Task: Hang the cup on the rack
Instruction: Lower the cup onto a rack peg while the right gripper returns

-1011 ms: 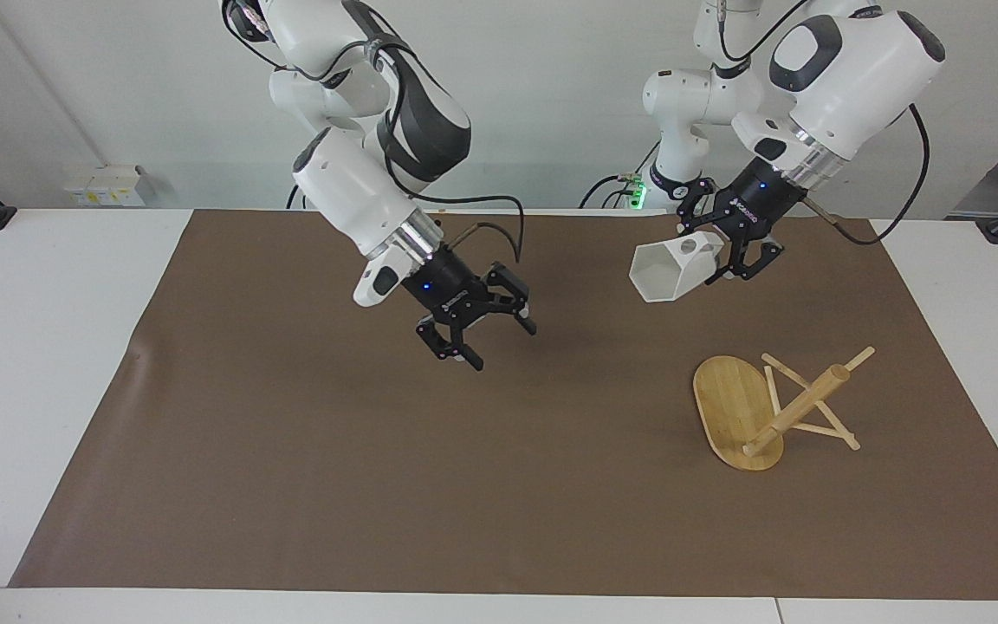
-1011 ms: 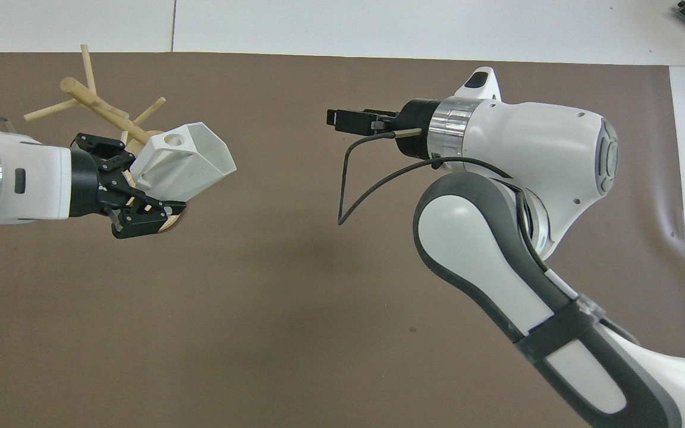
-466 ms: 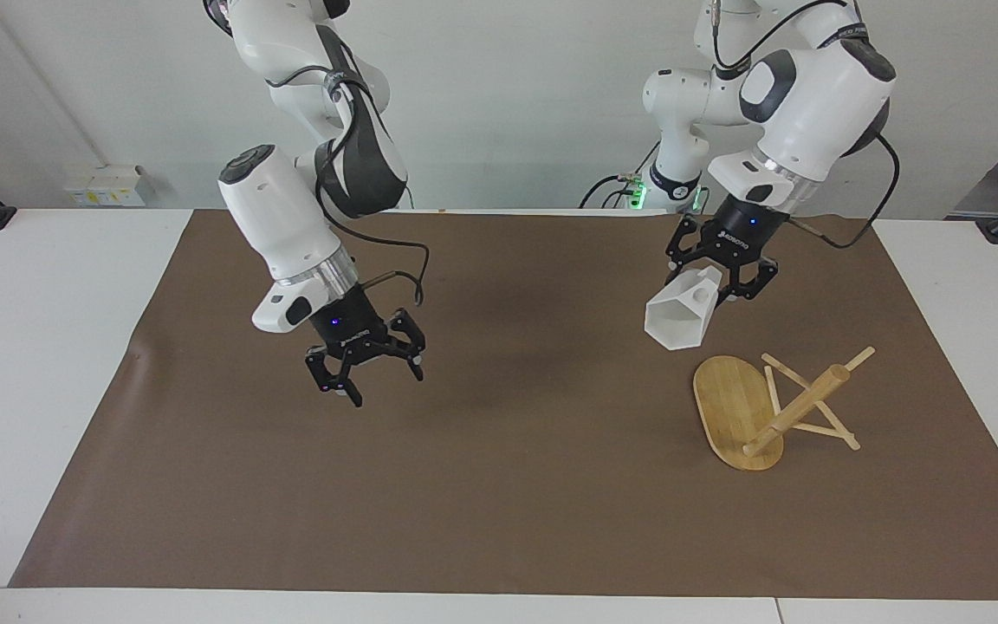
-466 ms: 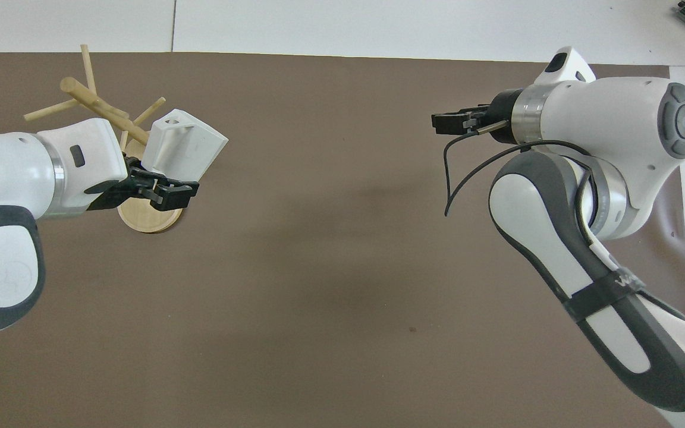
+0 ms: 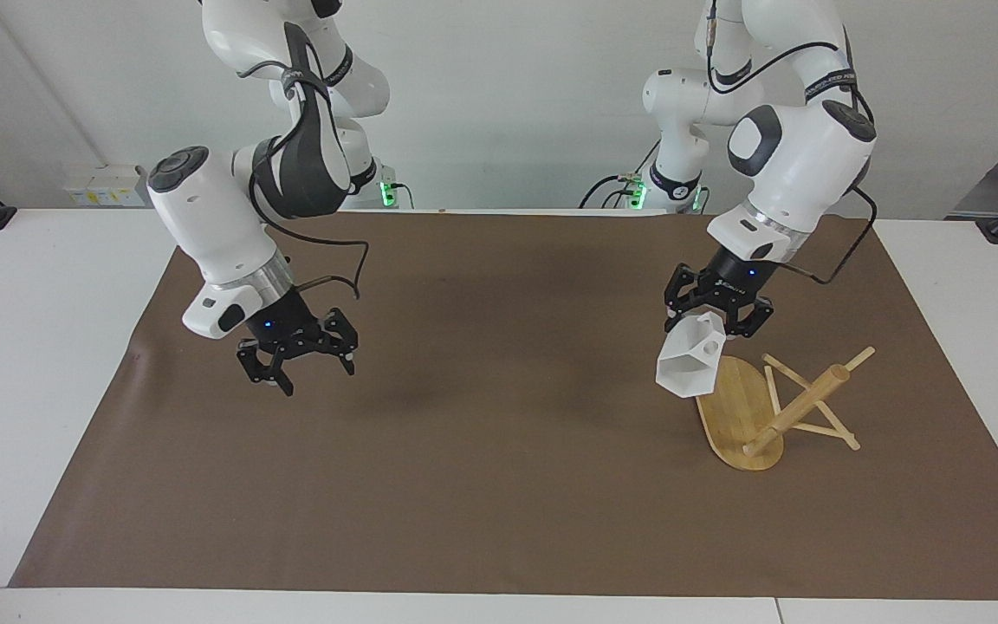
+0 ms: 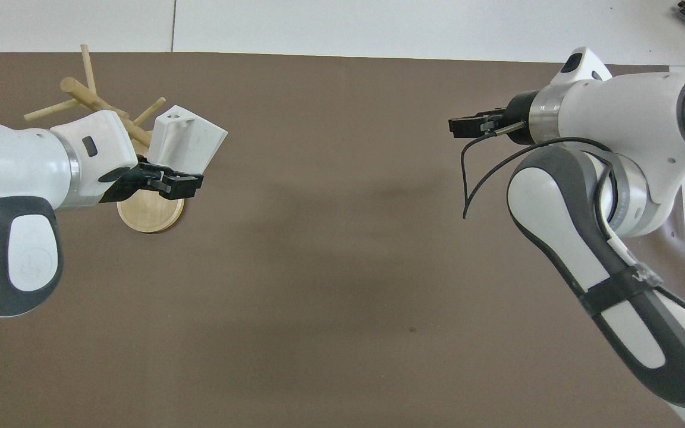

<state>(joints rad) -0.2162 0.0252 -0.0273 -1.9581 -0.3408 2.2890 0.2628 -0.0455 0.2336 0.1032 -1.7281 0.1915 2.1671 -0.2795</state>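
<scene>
Left gripper (image 5: 718,317) has its jaws clamped on the cup (image 5: 688,360) by the body, though the contact itself is tucked under the black fingers and hard to read. Cup hangs tilted in the air over the rack (image 5: 772,404), at the base edge nearer the robots. The rack stands upright on the brown mat (image 5: 482,485) at the left arm's end of the counter; overhead, arm and cup hide much of it. Right gripper (image 5: 298,362) hovers over bare mat, jaws spread wide, holding nothing
</scene>
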